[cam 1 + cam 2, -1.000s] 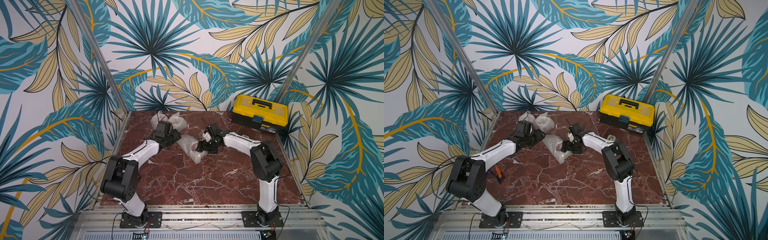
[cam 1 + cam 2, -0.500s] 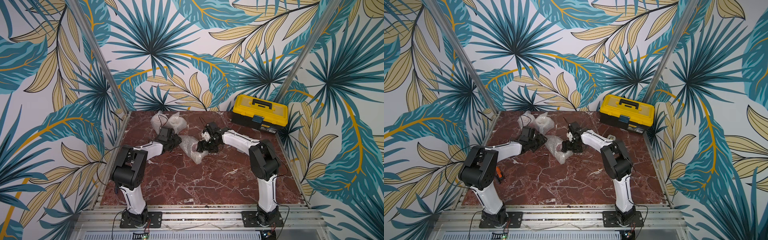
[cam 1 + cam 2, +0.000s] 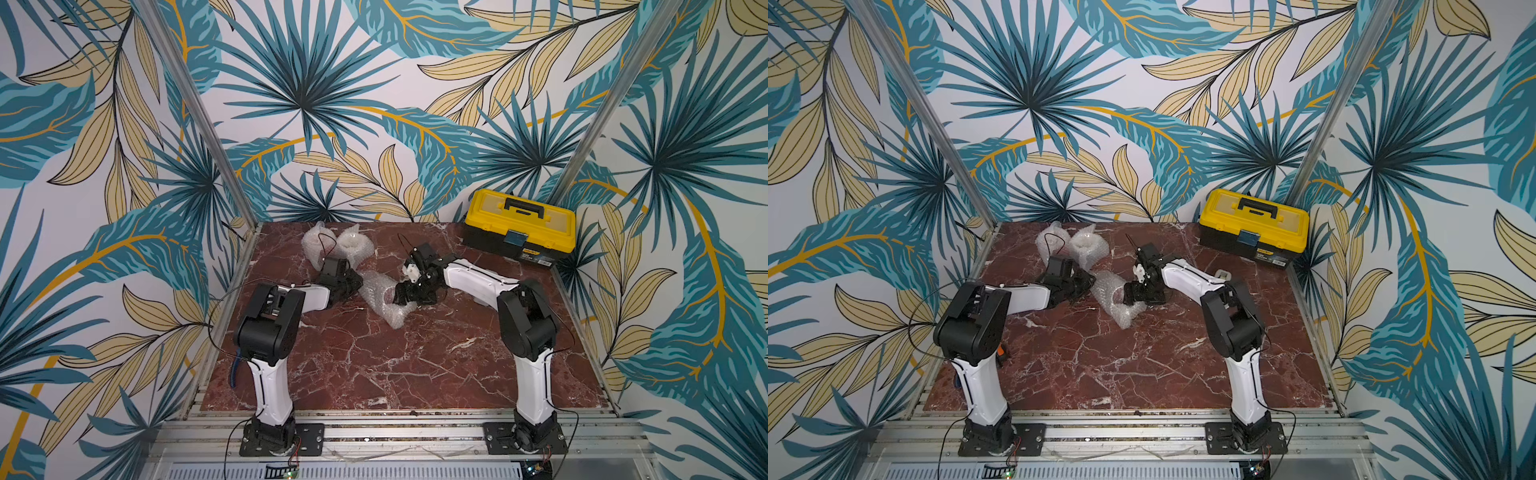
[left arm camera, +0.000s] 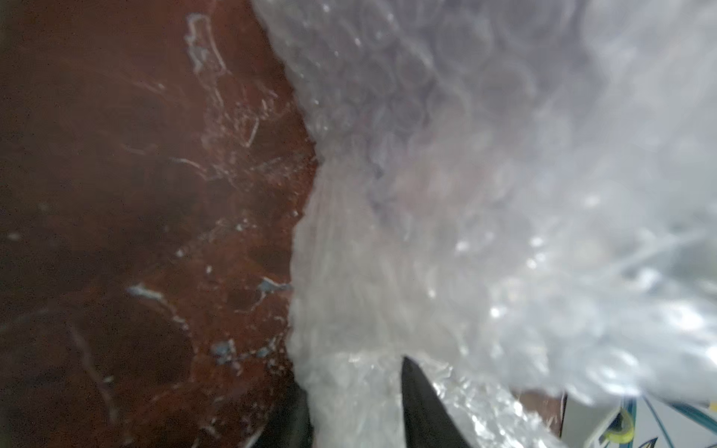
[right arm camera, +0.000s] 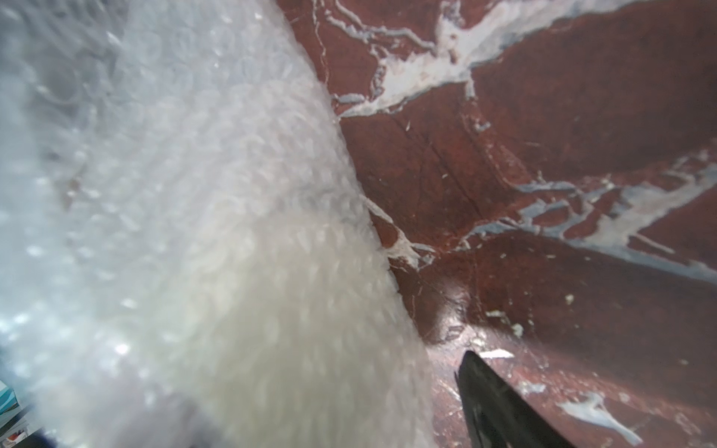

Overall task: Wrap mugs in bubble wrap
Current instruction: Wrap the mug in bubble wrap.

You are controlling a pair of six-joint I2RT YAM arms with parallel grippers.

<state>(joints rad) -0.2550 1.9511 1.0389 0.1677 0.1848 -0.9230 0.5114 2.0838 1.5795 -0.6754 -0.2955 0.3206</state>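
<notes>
Left wrist view shows the left claw (image 4: 353, 378) pinching a fold of the bubble wrap (image 4: 485, 194). The plastic fills the gap between its two dark fingers (image 4: 421, 403), and the red marble table (image 4: 135, 194) lies alongside. Right wrist view gives only one finger (image 5: 496, 403) of the right claw (image 3: 1138, 296), standing clear of the wrap's edge over bare marble. Its partner is hidden behind the plastic, so this claw is spread wide, though whether it straddles the wrap I cannot tell. In both top views the crumpled wrap lies in the middle of the table's back half, between the two claws, each at one side of it. Two wrapped bundles (image 3: 316, 245) sit side by side at the back edge, towards the left corner. A yellow toolbox (image 3: 519, 226) fills the back right corner.
</notes>
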